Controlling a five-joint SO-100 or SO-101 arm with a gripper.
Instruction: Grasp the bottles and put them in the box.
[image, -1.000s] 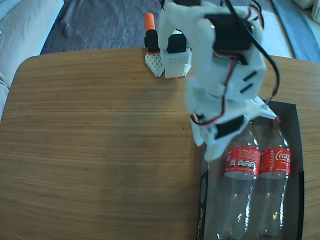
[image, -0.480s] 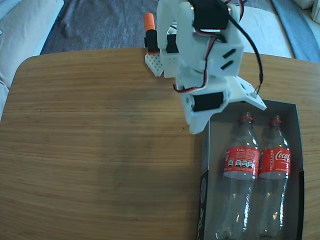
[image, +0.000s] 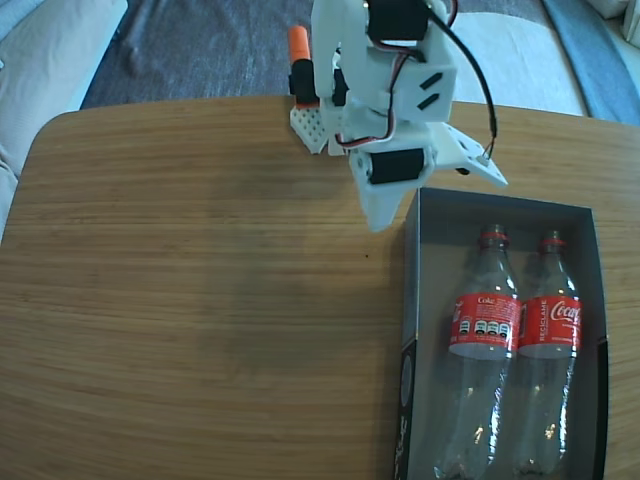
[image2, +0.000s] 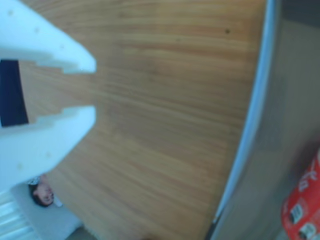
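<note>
On the pale wooden counter (image: 200, 300), both clear red-labelled cola bottles (image: 484, 345) (image: 548, 350) lie side by side inside the shallow dark cardboard box (image: 412, 300), snugly lengthwise; white fingers (image2: 82, 62) hang released, empty.

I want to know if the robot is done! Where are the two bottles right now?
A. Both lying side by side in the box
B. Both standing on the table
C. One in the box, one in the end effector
A: in the fixed view both bottles lie side by side inside the box, apart from the end effector.
</note>
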